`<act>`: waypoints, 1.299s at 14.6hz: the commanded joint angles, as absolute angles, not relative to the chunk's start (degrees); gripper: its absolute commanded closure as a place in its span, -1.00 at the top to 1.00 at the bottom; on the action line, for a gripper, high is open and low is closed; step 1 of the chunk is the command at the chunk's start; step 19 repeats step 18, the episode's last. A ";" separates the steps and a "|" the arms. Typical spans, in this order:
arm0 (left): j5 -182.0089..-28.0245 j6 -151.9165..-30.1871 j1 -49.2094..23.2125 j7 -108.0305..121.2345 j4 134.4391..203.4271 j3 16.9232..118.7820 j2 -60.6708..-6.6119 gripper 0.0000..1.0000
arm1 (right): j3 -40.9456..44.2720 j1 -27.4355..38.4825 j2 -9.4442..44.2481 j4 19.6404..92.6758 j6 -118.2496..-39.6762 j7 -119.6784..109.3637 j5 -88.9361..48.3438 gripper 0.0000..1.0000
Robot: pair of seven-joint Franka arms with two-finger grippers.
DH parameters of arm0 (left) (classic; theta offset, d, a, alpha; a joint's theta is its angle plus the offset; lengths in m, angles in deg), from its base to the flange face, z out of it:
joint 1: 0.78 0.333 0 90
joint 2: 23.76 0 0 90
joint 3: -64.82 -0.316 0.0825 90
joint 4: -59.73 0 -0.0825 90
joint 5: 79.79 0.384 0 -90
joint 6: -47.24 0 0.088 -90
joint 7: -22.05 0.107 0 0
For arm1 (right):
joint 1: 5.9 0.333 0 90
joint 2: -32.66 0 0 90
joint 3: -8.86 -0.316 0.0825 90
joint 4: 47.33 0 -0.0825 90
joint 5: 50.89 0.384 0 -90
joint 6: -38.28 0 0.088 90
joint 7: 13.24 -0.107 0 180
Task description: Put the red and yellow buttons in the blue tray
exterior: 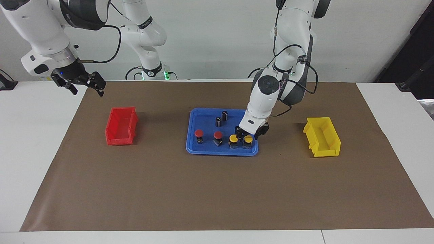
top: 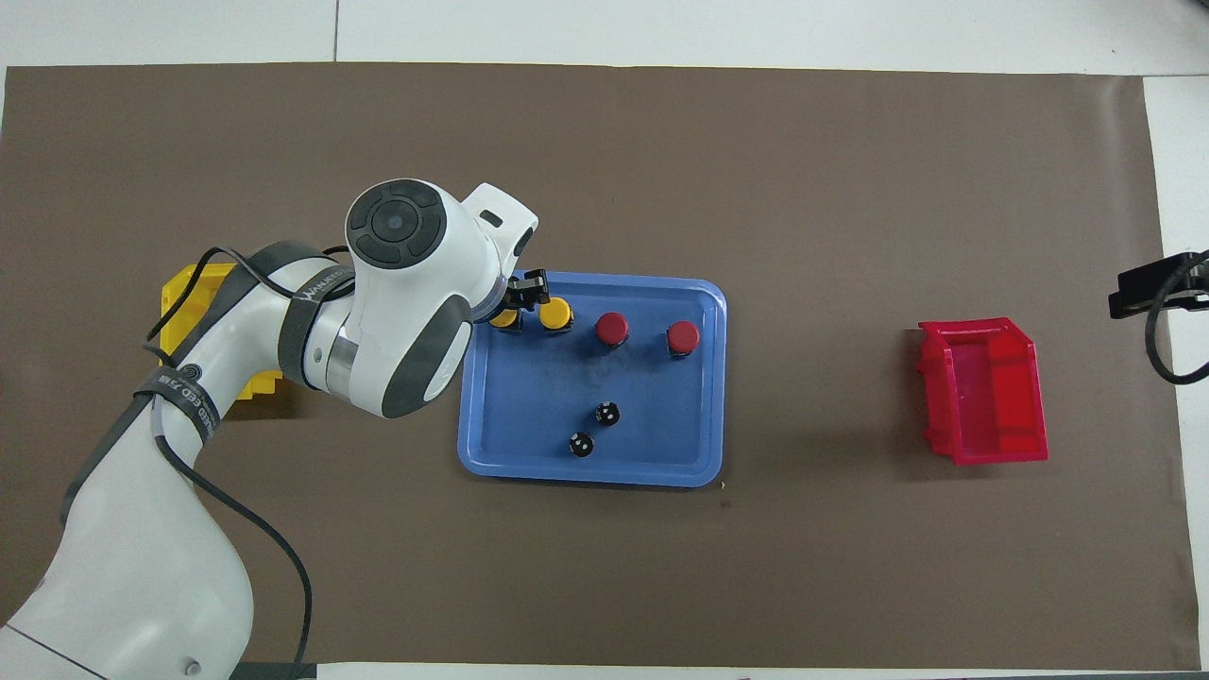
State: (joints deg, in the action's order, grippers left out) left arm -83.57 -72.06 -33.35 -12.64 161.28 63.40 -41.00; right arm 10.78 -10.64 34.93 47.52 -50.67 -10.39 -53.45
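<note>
Yellow-capped push-buttons [exterior: 240,140] and red-capped ones [exterior: 208,136] stand in a row in the shallow blue plastic tray [exterior: 203,149]. My left gripper [exterior: 248,133] hangs over the end yellow button, fingers spread, gripping nothing. My right gripper [exterior: 78,82] waits aloft, fingers apart.

We are in a robotics lab. Two white arms [exterior: 288,51] are mounted at a white worktop [exterior: 37,135] against a bare pale wall [exterior: 217,37], cables looping along their joints. A brown mat [exterior: 217,189] covers the worktop, and on it a red bin [exterior: 121,126], a blue tray [exterior: 200,119] and a yellow bin [exterior: 322,136] sit in a neat row.
</note>
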 commanded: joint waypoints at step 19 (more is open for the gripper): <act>-82.69 -41.70 -6.24 20.09 154.39 61.66 -20.51 1.00 | 10.36 -11.79 35.56 46.98 -48.29 -8.67 -53.87 1.00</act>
